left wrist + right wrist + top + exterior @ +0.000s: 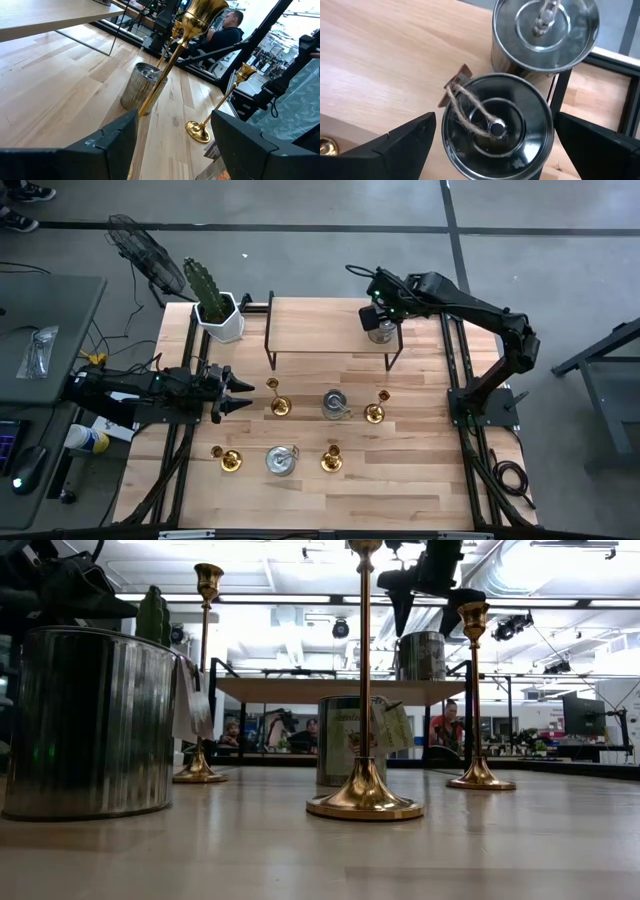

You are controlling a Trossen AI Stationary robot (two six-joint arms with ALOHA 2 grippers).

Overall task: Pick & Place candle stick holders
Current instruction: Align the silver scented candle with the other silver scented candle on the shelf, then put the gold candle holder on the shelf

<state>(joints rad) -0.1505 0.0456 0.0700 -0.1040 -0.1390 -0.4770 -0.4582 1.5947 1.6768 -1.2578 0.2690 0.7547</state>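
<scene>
Silver holder [497, 130] sits between wide-open right gripper [495, 145]; left gripper [240, 395] parted, empty.

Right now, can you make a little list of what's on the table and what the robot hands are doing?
gold candlesticks: four on the table, upright, first one
silver holders: two on the table, one; at least one on the raised shelf
left hand: open, beside a gold candlestick
right hand: open, above the shelf's silver holder
cactus pot: back left corner

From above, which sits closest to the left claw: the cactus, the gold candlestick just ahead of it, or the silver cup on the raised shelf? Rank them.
From the left gripper:
1. Gold candlestick, just ahead of its tips.
2. Cactus, at the table's back left corner.
3. Silver cup, on the shelf under the right gripper.
</scene>
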